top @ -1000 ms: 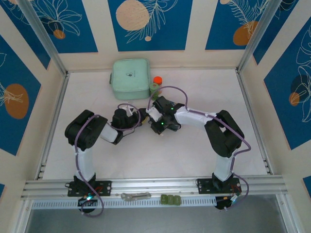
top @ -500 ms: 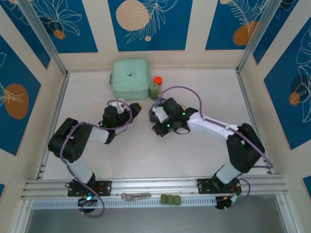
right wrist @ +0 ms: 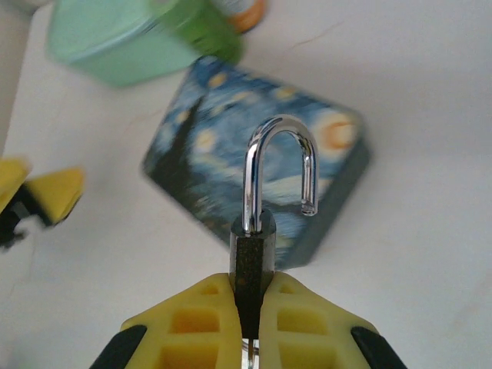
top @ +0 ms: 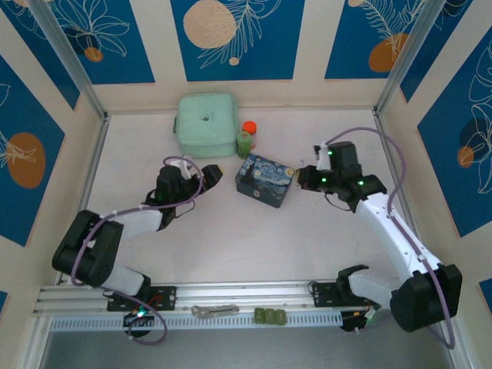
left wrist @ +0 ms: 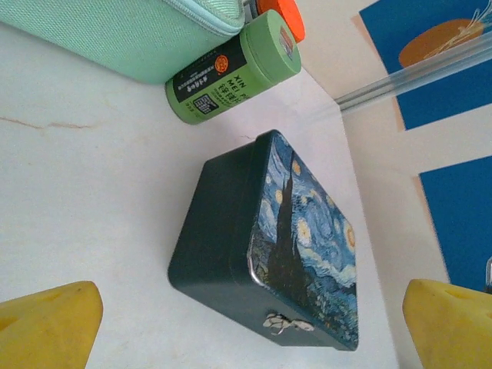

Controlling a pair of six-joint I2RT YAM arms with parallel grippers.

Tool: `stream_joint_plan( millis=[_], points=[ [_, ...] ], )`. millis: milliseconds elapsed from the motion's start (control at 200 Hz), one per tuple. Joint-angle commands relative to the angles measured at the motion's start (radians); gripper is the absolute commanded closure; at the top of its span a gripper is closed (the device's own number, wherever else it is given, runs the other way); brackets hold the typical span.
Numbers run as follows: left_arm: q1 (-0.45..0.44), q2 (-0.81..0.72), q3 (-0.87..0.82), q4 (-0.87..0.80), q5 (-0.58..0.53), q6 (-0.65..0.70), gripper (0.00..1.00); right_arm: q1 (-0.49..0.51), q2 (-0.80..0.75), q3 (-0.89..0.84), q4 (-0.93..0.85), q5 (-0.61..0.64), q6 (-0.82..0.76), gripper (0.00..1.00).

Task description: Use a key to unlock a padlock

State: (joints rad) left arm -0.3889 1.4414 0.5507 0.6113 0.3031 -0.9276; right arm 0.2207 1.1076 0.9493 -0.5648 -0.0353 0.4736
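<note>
Jaws of the right gripper (right wrist: 250,286) are pinching the dark body of the padlock (right wrist: 251,257), holding it upright over the worktop (right wrist: 415,231). Its shackle is standing open, one leg hanging free of the body. Jaws of the left gripper (left wrist: 246,327) are resting spread wide with nothing between them, facing the blue painted box (left wrist: 300,254). Beyond the box, a green bottle (left wrist: 231,69) is sitting just beside a mint case (left wrist: 138,31).

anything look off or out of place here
Nothing spilled or damaged. What stands out is the padlock in the right gripper: its shackle is open, one leg hanging free of the body. The tin also sits askew on the table.
</note>
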Motion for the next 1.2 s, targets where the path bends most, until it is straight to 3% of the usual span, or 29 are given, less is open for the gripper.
stream_joint_plan(
  millis=[0,135,890,1190],
  points=[
    [0.0,-0.064,0.031,-0.158,-0.049,0.115,0.0,-0.098,0.001,-0.032,-0.119,-0.036,0.033,1.0],
    [0.001,-0.106,0.037,-0.215,-0.09,0.152,0.0,-0.168,0.047,-0.085,-0.13,0.017,0.067,1.0],
    [0.002,-0.148,-0.021,-0.218,-0.165,0.085,0.0,-0.129,0.359,-0.239,0.201,-0.079,0.143,1.0],
    [0.002,-0.14,-0.032,-0.206,-0.167,0.075,0.0,-0.129,0.39,-0.248,0.215,-0.05,0.148,0.85]
  ],
)
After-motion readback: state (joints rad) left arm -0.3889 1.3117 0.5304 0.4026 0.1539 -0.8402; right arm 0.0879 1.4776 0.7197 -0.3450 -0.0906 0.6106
